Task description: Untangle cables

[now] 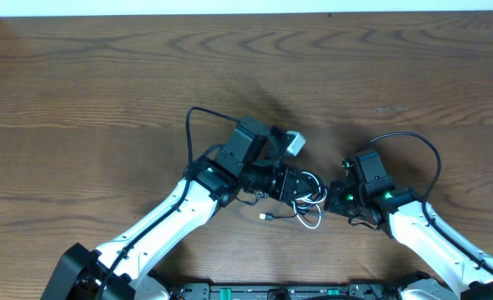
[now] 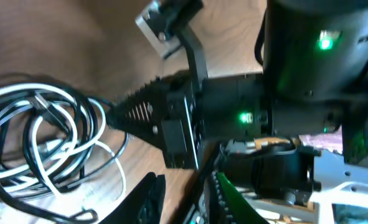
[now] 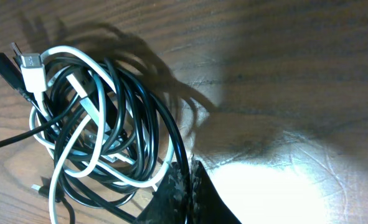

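The cables (image 1: 310, 200) lie as one tangled coil of white and black loops on the wooden table below my left gripper. My right gripper (image 3: 187, 186) is shut on a black cable (image 3: 147, 106) strand at the coil's edge; the white cable (image 3: 78, 62) winds through the same loops, its white plug (image 3: 31, 71) at the upper left. In the left wrist view the coil (image 2: 47, 137) fills the left side, with the right gripper's fingers (image 2: 137, 112) pinched onto it. My left gripper (image 2: 187, 202) is part open, raised above the coil.
Thick black arm wires arc over the table behind each wrist (image 1: 192, 125) (image 1: 417, 140). A small plug end (image 1: 265, 217) trails out left of the coil. The right arm's body (image 2: 308, 74) stands close in front of the left wrist.
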Available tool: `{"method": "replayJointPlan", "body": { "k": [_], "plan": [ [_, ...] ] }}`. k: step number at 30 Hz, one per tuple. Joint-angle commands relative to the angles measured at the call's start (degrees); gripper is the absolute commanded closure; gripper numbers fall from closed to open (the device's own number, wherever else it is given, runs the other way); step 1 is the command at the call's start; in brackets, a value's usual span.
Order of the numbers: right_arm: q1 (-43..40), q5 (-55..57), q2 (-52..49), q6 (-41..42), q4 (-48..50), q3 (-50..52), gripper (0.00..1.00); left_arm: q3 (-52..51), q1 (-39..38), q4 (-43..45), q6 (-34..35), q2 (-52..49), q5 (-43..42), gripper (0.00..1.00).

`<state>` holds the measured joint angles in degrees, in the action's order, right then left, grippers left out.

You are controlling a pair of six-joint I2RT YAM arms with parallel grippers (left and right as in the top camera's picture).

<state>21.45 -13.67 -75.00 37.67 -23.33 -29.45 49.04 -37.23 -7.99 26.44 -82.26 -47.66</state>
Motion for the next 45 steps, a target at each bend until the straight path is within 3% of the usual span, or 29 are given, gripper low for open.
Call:
{"method": "replayJointPlan", "body": {
  "k": [1,5,14,18,23,30,32,35,40,45],
  "plan": [
    [-0.1,0.4,-0.2,-0.9,-0.2,0.3,0.99,-0.5,0.1,0.0,5.6,0.1,8.8,0.74],
    [-0.1,0.4,-0.2,-0.9,-0.3,0.3,0.99,-1.0,0.1,-0.7,9.4,-1.6,14.1,0.74],
    [-0.1,0.4,-0.2,-0.9,-0.3,0.3,0.99,-1.1,-1.1,-1.7,10.8,-8.3,14.1,0.74],
    [-0.1,0.4,-0.2,-0.9,-0.3,0.3,0.99,-1.1,-1.3,-8.6,10.3,-10.3,15.5,0.77],
    [-0.1,0.4,-0.2,-0.9,-0.2,0.3,0.99,-1.1,-1.3,-20.6,10.3,-10.5,23.9,0.79],
    [-0.1,0.4,-0.2,-0.9,-0.3,0.3,0.99,-1.1,-1.3,-21.1,9.6,-10.4,24.4,0.80],
    [-0.1,0.4,-0.2,-0.9,-0.3,0.3,0.99,-0.8,-0.7,-21.2,6.5,-10.3,24.4,0.80],
    [-0.1,0.4,-0.2,-0.9,-0.3,0.3,0.99,1.0,2.7,-23.1,-0.3,-9.1,26.0,0.80],
    [-0.1,0.4,-0.2,-0.9,-0.3,0.3,0.99,7.8,13.2,-30.0,-4.1,-5.6,37.8,0.80],
    [-0.1,0.4,-0.2,-0.9,-0.3,0.3,0.99,11.4,21.5,-28.8,-5.0,-3.3,38.0,0.79]
  ]
}}
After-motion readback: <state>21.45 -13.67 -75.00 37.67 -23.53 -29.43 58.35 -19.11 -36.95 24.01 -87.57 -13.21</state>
